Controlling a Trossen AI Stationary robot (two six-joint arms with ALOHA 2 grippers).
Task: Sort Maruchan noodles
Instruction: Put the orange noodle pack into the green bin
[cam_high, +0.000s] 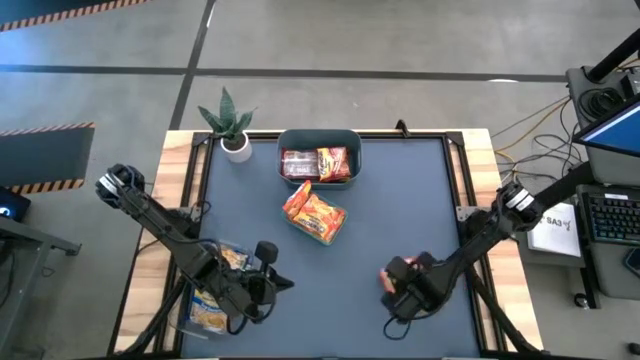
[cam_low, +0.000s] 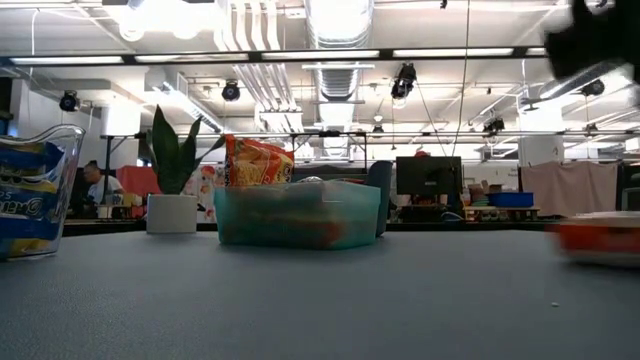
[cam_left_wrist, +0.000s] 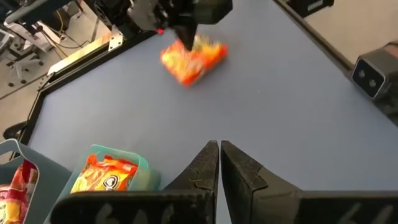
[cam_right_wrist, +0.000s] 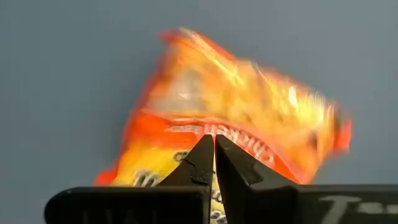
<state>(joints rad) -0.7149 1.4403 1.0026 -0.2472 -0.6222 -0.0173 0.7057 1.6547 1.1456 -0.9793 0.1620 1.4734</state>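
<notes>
My right gripper (cam_high: 393, 284), at the table's near right, is shut on one orange-red Maruchan noodle packet (cam_right_wrist: 236, 106), also seen in the left wrist view (cam_left_wrist: 193, 56). More orange packets (cam_high: 315, 212) lie mid-table in a small green tray (cam_left_wrist: 142, 167). Dark red packets (cam_high: 318, 163) lie in the grey-teal tub (cam_high: 352, 140) at the far edge. Yellow-and-blue packets (cam_high: 212, 300) sit in a clear container (cam_low: 68, 150) at the near left. My left gripper (cam_left_wrist: 219, 146) hovers shut beside that container, touching nothing. My right gripper pinches the orange-red packet between its two shut fingers, at the red band (cam_right_wrist: 186, 127) across the wrapper's upper side. The fingers come from above, pointing down. The packet sits tilted under them (cam_left_wrist: 202, 62); whether it is clear of the table I cannot tell.
A potted plant (cam_high: 232, 125) stands at the far left corner. A dark camera block (cam_left_wrist: 373, 74) sits at the table's near edge. Bare blue tabletop (cam_high: 340, 290) lies between the two grippers.
</notes>
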